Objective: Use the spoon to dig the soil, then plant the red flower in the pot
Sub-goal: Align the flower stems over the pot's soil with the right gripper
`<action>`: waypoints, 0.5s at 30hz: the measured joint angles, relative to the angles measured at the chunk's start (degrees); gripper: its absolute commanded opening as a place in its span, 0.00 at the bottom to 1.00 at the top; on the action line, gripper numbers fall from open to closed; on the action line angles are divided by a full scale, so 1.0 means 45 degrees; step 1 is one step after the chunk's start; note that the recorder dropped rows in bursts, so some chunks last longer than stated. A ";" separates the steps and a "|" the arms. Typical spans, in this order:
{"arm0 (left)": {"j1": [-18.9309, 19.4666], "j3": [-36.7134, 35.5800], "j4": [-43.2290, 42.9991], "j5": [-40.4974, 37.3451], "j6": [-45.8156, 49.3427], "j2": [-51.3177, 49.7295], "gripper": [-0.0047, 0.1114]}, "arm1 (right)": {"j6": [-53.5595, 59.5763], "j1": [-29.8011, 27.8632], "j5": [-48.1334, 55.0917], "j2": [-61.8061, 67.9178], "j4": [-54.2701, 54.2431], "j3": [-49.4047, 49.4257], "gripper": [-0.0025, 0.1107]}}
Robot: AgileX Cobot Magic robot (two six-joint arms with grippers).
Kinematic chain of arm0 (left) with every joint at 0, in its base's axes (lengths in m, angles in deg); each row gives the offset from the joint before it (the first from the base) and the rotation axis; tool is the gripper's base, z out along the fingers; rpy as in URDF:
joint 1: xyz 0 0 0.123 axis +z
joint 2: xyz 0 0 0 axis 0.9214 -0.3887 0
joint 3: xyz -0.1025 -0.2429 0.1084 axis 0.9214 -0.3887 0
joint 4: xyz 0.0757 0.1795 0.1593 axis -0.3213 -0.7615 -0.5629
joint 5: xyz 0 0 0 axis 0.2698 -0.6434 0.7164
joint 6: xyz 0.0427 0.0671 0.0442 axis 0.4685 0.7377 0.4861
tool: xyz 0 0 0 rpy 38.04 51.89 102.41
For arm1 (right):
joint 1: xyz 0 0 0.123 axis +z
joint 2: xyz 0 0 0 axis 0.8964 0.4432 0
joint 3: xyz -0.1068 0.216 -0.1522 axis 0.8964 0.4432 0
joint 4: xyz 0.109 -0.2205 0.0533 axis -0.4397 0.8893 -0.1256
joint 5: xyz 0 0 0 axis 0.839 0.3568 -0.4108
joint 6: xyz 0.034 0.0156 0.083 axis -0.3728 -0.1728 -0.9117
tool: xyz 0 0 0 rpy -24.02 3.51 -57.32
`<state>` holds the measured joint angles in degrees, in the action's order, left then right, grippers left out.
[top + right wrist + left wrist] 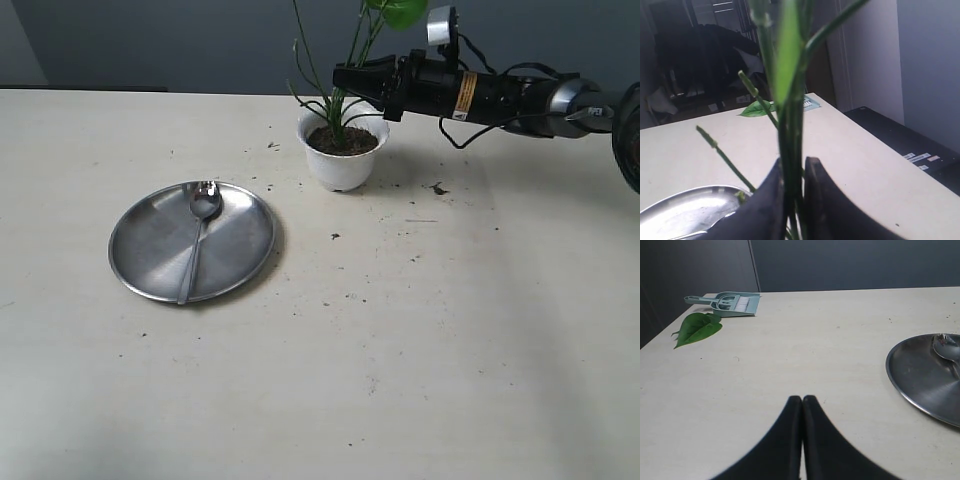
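1. Exterior view: the right end effector [342,76], closed on the stems of the red flower [335,110], holds them upright in the soil [343,141] of the pot [340,165], upper centre.
2. Advisable: press the stems deep, then release slowly.
3. The spoon [198,232] lies on the plate [150,250]; the left end effector [802,401] is closed and empty.
4. Petals are cut off at the top edge; the stem base is hidden.

White wavy-rimmed pot [341,165]: stands upright, filled with dark soil [347,142]. Red flower [338,95]: rises upright from that soil on thin green stems, petals out of frame. Spoon [198,235]: lies flat across steel plate [150,245], left of pot.
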<state>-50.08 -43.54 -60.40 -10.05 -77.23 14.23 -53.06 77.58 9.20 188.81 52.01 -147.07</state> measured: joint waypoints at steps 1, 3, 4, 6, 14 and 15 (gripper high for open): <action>0.0000 0.0000 0.0000 0.0000 0.0000 0.0000 0.04 | 0.0026 0.0000 0.0000 0.0000 0.0000 0.0000 0.02; 0.0000 0.0000 0.0000 0.0000 0.0000 0.0000 0.04 | 0.0026 0.0000 0.0000 0.0000 -0.0026 0.0000 0.02; 0.0000 0.0000 0.0000 0.0000 0.0000 0.0000 0.04 | 0.0052 0.0000 0.0000 0.0012 -0.0026 0.0000 0.02; 0.0000 0.0000 0.0000 0.0000 0.0000 0.0000 0.04 | 0.0052 0.0000 0.0000 0.0012 -0.0052 0.0000 0.02; 0.0000 0.0000 0.0000 0.0000 0.0000 0.0000 0.04 | 0.0069 0.0000 0.0000 0.0012 -0.0077 0.0000 0.02; 0.0000 0.0000 0.0000 0.0000 0.0000 0.0000 0.04 | 0.0080 0.0000 0.0000 0.0012 -0.0077 0.0000 0.02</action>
<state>-50.08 -43.54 -60.40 -10.05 -77.23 14.23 -52.70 77.58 9.20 188.87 51.67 -147.07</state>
